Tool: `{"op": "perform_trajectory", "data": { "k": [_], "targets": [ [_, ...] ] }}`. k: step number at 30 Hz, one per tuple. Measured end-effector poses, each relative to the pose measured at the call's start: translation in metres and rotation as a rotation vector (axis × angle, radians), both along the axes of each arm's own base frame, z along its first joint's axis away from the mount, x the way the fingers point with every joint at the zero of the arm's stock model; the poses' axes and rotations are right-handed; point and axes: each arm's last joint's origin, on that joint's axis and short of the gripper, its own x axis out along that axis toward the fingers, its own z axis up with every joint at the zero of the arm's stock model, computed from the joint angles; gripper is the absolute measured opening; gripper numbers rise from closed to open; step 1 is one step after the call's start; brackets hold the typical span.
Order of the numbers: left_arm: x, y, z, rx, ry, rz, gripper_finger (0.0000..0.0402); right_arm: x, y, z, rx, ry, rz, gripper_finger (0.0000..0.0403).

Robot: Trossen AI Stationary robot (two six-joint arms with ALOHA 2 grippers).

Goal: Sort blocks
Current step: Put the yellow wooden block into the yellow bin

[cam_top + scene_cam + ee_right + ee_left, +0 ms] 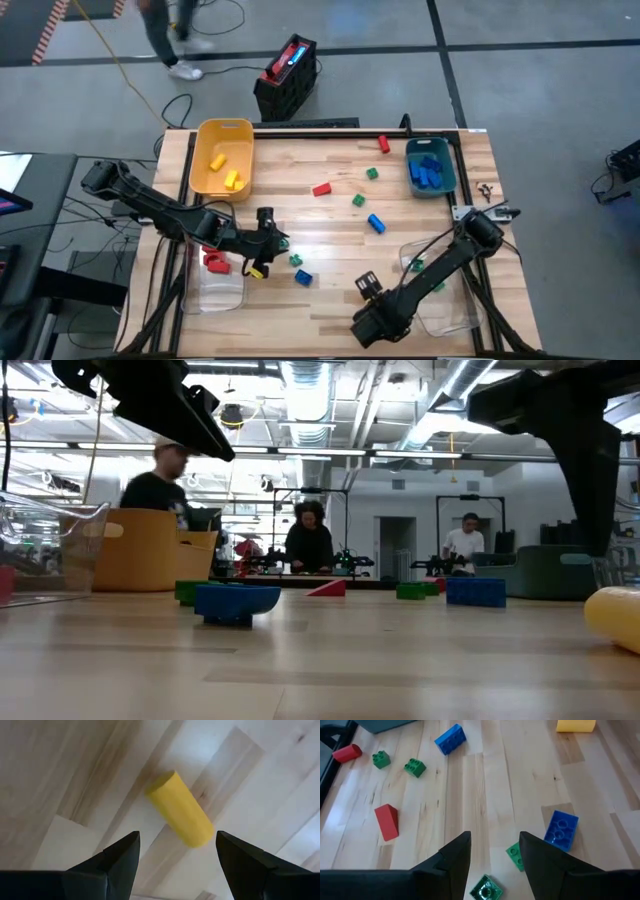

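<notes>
L gripper [268,238], lower-left of centre in high view: fingers apart, nothing held; a green block [485,890] lies on the table between them. Just right: green block [296,260] and blue block [303,278]. Centre: loose red block [321,188], green blocks [357,200], blue block [376,222]. R gripper [366,286], lower centre: fingers wide apart, empty, over a yellow cylinder [180,815] on the table. Upper right: teal bin [447,170] w/ blue blocks.
</notes>
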Motion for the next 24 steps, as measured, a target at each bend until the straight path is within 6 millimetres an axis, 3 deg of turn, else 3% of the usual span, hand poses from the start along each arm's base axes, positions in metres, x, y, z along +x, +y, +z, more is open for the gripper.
{"op": "perform_trajectory", "data": {
  "k": [7, 19, 24],
  "targets": [
    [-0.001, 0.0, -0.001, 0.004, 0.016, 0.002, 0.0162, 0.003, -0.002, 0.0, 0.002, -0.007, 0.049, 0.0277],
    [-0.002, 0.001, -0.002, 0.001, 0.025, 0.006, 0.0162, 0.011, -0.001, -0.031, -0.029, 0.07, 0.158, 0.0275],
    [-0.002, 0.001, -0.002, 0.001, 0.026, 0.006, 0.0162, 0.014, -0.001, -0.039, -0.028, 0.087, 0.177, 0.025]
  ]
}}
